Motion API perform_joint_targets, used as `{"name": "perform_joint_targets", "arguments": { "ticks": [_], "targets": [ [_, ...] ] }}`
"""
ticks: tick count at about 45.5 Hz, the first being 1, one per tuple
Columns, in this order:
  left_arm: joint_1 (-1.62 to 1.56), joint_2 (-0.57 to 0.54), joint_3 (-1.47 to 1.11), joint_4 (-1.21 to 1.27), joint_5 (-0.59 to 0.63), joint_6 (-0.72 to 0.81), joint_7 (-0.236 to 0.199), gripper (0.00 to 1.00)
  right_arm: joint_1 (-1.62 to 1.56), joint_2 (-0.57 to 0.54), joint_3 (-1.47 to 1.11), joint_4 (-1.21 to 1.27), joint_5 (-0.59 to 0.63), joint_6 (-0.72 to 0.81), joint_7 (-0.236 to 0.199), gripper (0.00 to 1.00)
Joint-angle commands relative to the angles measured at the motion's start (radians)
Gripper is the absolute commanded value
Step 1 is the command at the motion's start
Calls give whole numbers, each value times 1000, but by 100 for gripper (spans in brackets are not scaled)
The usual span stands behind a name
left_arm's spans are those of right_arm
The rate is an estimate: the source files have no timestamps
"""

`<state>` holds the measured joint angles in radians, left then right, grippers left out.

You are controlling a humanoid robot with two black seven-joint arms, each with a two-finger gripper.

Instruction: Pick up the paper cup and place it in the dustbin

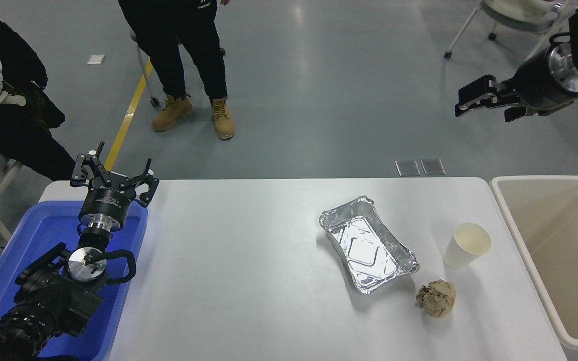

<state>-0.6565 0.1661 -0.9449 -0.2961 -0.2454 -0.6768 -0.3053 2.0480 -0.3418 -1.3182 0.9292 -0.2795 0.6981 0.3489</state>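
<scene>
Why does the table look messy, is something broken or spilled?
Nothing is spilled or broken. The paper cup stands upright beside the dustbin. The foil tray lies askew with a crinkled rim, and a crumpled paper ball sits near it.

The cup (466,245) stands on the table (249,281) between the tray (368,244) and the dustbin (560,260). The paper ball (436,298) lies just before the cup.

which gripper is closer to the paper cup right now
Right. The right gripper hangs in the air up beyond the table's far edge, above the paper cup. The left gripper is parked across the table over the blue bin.
</scene>
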Motion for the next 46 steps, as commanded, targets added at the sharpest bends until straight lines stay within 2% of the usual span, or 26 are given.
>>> {"name": "perform_joint_targets", "arguments": {
  "ticks": [1,11,46],
  "targets": [
    [0,1,0,0,0,-1,0,99,44,53,-62,63,-3,87,-2,100],
    [0,0,0,0,0,0,0,99,80,81,-112,207,-3,87,-1,100],
    [0,0,0,0,0,0,0,99,78,99,-70,292,-1,87,-1,100]
  ]
}}
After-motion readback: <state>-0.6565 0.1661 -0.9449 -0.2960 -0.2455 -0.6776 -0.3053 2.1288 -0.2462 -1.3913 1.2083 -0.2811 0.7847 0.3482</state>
